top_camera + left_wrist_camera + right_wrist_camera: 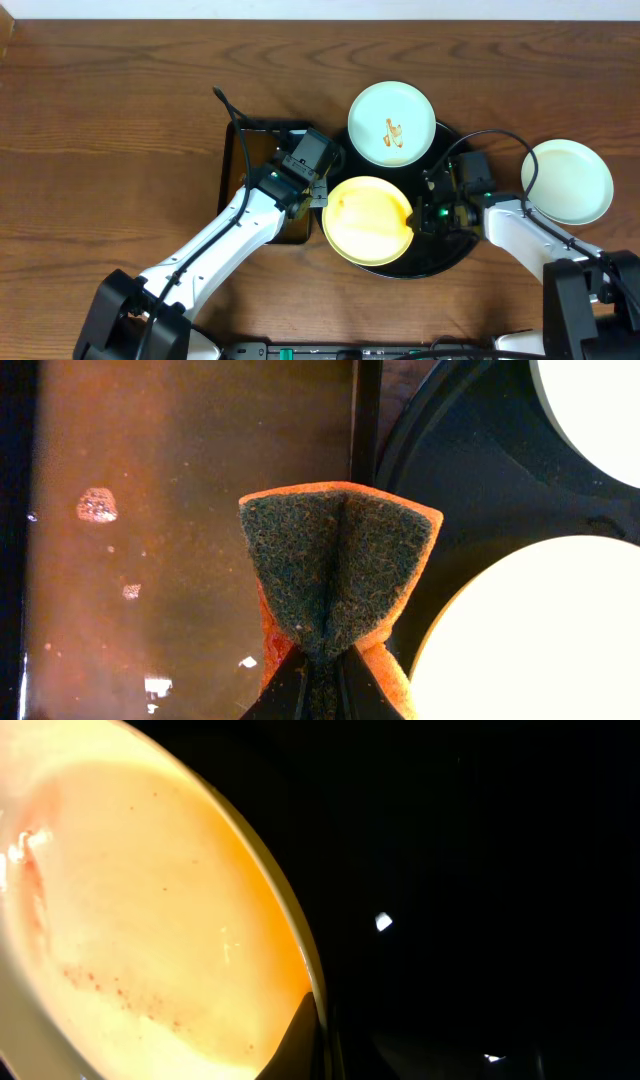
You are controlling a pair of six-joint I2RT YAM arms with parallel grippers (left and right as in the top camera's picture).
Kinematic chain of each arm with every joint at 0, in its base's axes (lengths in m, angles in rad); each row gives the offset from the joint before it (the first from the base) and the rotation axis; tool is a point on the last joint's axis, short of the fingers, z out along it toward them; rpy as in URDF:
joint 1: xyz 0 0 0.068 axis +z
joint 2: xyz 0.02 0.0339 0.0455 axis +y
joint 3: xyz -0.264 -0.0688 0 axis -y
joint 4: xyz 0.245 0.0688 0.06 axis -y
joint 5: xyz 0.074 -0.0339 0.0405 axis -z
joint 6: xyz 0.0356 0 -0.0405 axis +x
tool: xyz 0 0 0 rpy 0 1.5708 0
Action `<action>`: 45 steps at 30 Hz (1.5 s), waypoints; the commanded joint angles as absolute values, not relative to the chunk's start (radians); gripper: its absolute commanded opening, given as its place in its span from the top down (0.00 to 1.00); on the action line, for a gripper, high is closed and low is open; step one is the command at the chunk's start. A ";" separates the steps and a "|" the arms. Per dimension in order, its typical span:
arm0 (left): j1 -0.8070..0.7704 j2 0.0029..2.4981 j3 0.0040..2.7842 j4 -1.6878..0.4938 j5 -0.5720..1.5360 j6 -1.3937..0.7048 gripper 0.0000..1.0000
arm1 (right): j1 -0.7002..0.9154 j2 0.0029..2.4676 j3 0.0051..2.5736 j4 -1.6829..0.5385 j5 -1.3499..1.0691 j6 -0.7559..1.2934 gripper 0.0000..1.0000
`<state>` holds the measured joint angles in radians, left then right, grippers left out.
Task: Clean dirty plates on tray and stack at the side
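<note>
The round black tray (447, 250) holds the cream-yellow plate (367, 222) at its near left and a mint plate (391, 123) with an orange sauce smear at its far edge. A second, clean-looking mint plate (566, 181) lies on the wood to the right of the tray. My right gripper (418, 218) is shut on the yellow plate's right rim (315, 970); faint reddish specks show on that plate (150, 910). My left gripper (318, 190) is shut on a folded orange sponge (335, 570) with a dark scouring face, just left of the yellow plate (540, 630).
A rectangular dark pan (245, 150) with brownish liquid (190, 510) sits directly left of the tray, under my left arm. The tray rim (400, 450) runs close beside the pan's right wall. Brown wood tabletop (120, 120) surrounds everything.
</note>
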<state>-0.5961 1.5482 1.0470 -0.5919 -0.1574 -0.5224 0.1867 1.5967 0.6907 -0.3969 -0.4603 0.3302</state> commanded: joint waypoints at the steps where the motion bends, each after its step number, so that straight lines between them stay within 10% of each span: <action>1: -0.583 1.534 1.043 -0.602 -0.178 -0.516 0.92 | 0.143 1.560 0.695 -0.415 -0.470 0.259 0.99; 21: -0.453 1.534 1.043 -0.628 -0.178 -0.508 0.92 | 0.042 1.300 0.975 -0.891 0.037 0.185 0.99; 45: -0.448 1.534 1.043 -0.628 -0.177 -0.509 0.92 | 0.309 1.200 0.975 -0.822 0.606 0.118 0.99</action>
